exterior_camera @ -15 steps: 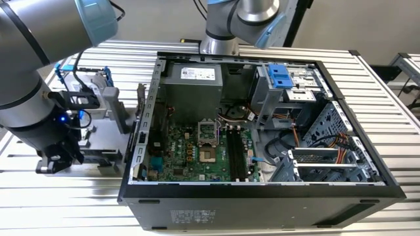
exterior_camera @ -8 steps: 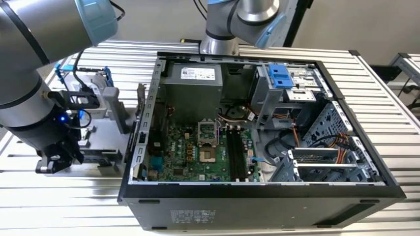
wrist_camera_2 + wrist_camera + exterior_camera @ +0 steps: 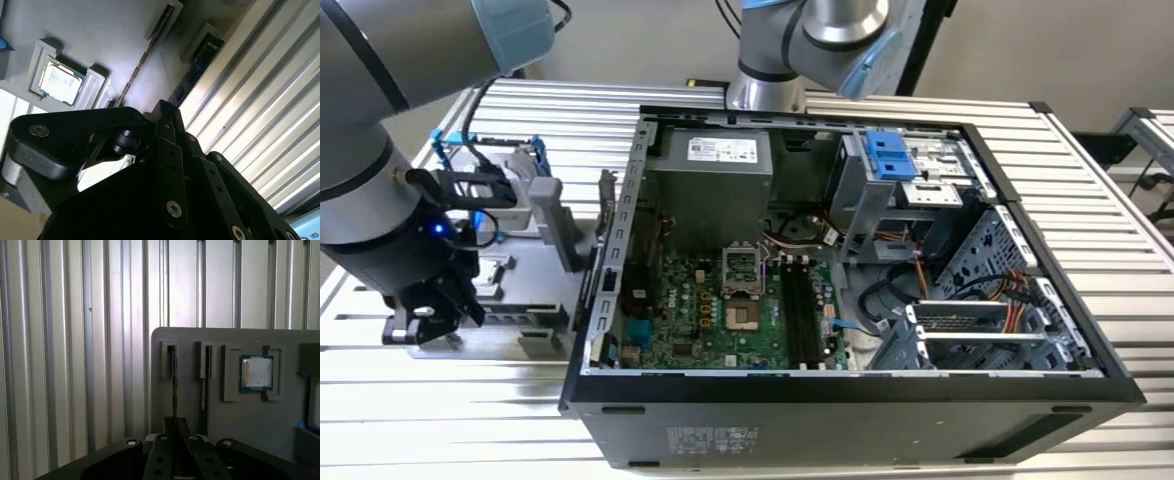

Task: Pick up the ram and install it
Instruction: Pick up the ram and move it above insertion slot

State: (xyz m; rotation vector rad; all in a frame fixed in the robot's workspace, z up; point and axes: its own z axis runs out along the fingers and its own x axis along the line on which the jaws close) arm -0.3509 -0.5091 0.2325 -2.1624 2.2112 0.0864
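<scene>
Pinching the ram (image 3: 173, 380) along its thin upper edge, the matte black pincer (image 3: 175, 422) has its jaws pressed together on the board, which stands on edge in a narrow slot of the smooth grey tray (image 3: 240, 435). In the second wrist view the ram (image 3: 197, 65) reads as a long, dark, flat stick running straight in under the pincer (image 3: 164, 107), whose links are blocky and set with bright screw heads. Its slot is the one nearest the tray's rounded outer edge, and past that edge the ribbed, shiny metal bench (image 3: 75, 340) lies open. On the other side room is tighter. A second stick (image 3: 203, 385) stands parallel in the neighbouring slot, just beside the ram, with only a slim wall of tray between them. Beyond that stick a small square silver processor chip (image 3: 256, 372) lies flat in its own stepped recess. In the exterior view the pincer (image 3: 434, 320) hangs low over the tray (image 3: 507, 345) at the exterior view's left, with a grey drive in a blue frame (image 3: 500, 190) standing farther back on the same tray. The open black computer case (image 3: 854, 395) lies just beside the tray, its raised side wall between them. Inside it a green motherboard (image 3: 707, 310) lies flat, carrying long black sockets (image 3: 798, 310).
</scene>
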